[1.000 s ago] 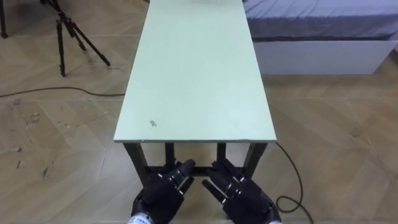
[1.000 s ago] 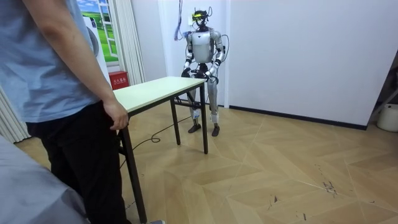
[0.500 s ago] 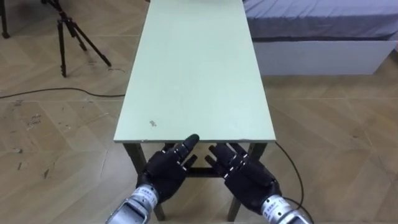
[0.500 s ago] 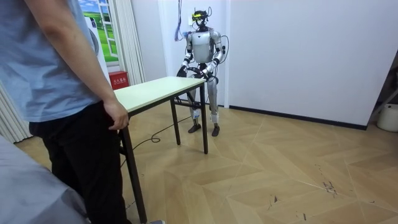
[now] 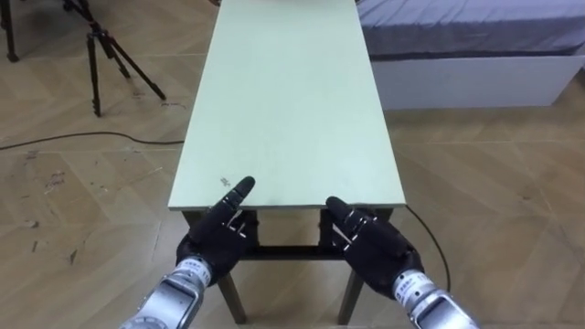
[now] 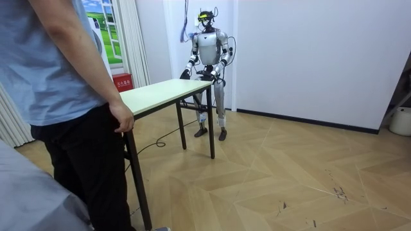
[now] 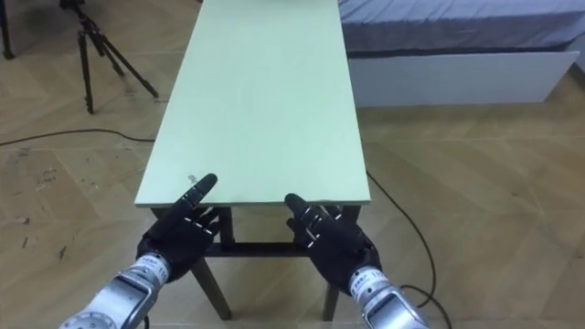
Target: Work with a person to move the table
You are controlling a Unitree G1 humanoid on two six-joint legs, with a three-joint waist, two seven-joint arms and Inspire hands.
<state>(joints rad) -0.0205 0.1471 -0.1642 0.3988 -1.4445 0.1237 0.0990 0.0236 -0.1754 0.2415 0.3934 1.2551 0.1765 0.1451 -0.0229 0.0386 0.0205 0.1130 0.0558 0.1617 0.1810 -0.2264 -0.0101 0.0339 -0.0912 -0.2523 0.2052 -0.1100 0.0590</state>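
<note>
both left hand (image 5: 218, 239) and right hand (image 5: 370, 245) hover with fingers released at the near edge of the table (image 5: 283, 100), person (image 6: 58, 96) at its far end; taking hold seems next, calling for a firm clasp.

Table (image 5: 288, 100) ahead; tripod (image 5: 94, 55) left, bed (image 5: 466, 37) right, person (image 6: 64, 96) far end.

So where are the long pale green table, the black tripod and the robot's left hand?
long pale green table (image 5: 283, 110): left eye view, bare middle of its top.
black tripod (image 5: 92, 55): left eye view, one leg.
robot's left hand (image 5: 218, 236): left eye view, back of the hand.
</note>
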